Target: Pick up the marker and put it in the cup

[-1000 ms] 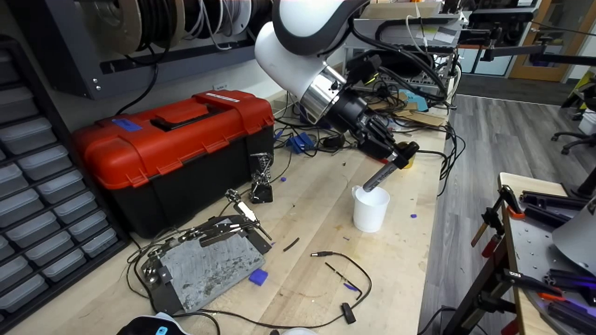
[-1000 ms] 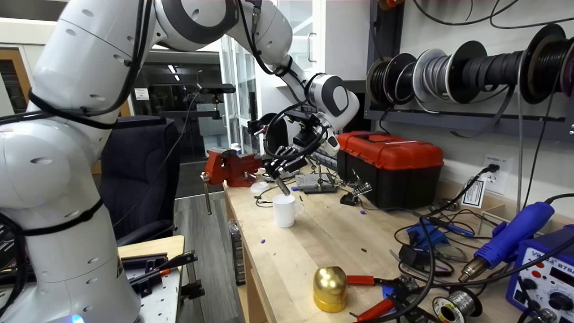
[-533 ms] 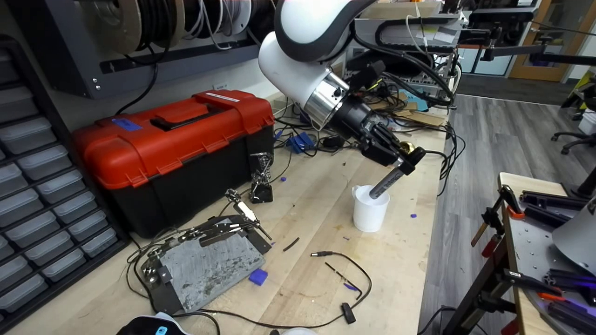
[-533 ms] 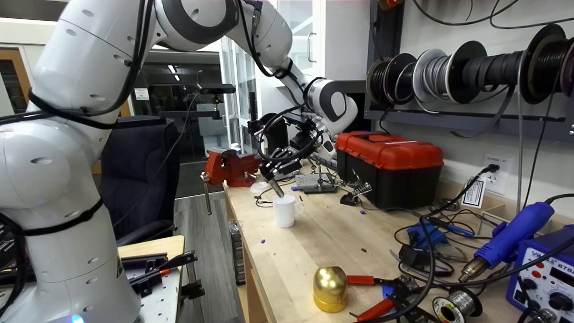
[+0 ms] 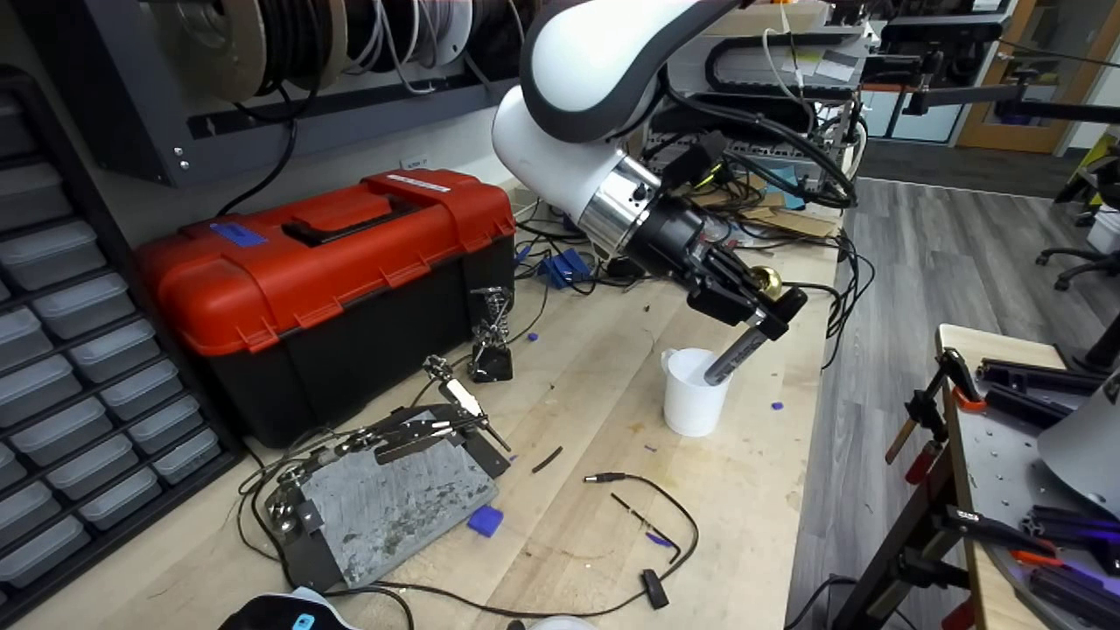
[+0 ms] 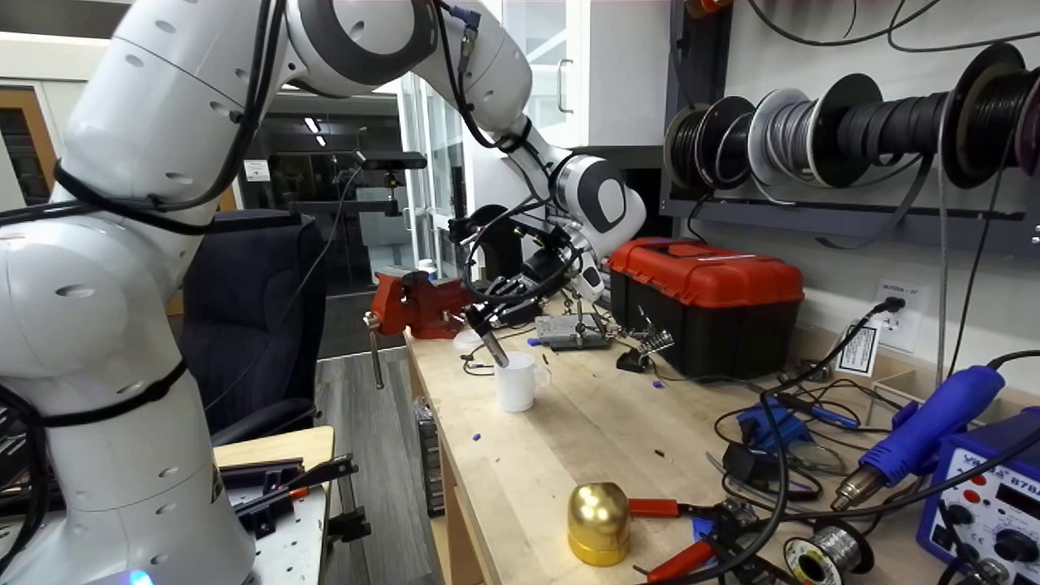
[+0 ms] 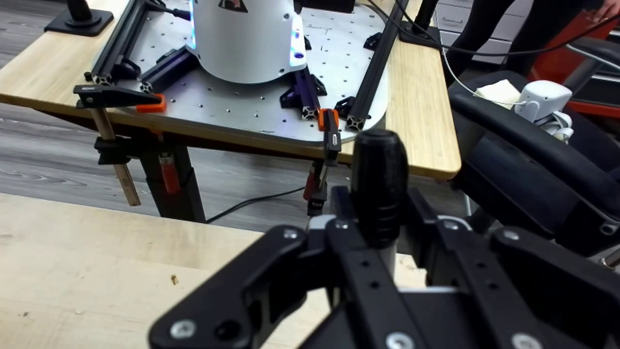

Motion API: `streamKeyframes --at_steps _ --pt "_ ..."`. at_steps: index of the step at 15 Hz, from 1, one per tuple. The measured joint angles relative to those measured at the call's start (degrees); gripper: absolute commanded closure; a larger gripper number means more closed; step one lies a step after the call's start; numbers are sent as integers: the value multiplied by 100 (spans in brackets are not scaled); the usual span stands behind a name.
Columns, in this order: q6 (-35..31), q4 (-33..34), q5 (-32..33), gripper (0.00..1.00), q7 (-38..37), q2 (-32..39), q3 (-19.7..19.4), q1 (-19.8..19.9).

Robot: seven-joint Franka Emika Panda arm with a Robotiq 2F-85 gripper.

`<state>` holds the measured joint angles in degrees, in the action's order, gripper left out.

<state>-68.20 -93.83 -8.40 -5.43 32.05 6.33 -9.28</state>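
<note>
Gripper (image 7: 380, 208) clamped on the marker (image 5: 735, 356) just below its black top, likely so the free end enters first. In an exterior view it's tilted, low end at the mouth of the cup (image 5: 693, 409), right of centre; inside or not, can't tell. Bench (image 5: 766, 490) edge near on right; looks roomier left.

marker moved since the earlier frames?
Yes. In an exterior view, the marker has shifted down and toward picture right, judged against the white cup, which stands where it did.
</note>
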Motion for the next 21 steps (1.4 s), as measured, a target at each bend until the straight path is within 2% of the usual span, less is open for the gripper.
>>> streamKeyframes --at_steps 3,4,5,7,13,16,21 --pt "-6 1 11 93 56 34 2 -1" --pt "-9 1 19 89 69 45 2 -1" --pt "-14 2 34 48 86 56 2 -1" --pt "-43 9 72 41 100 87 2 -2" --pt "-208 40 85 3 109 131 3 -3" --pt "-375 54 90 0 120 120 3 -3" --pt "-1458 -127 515 0 142 -214 18 -116"
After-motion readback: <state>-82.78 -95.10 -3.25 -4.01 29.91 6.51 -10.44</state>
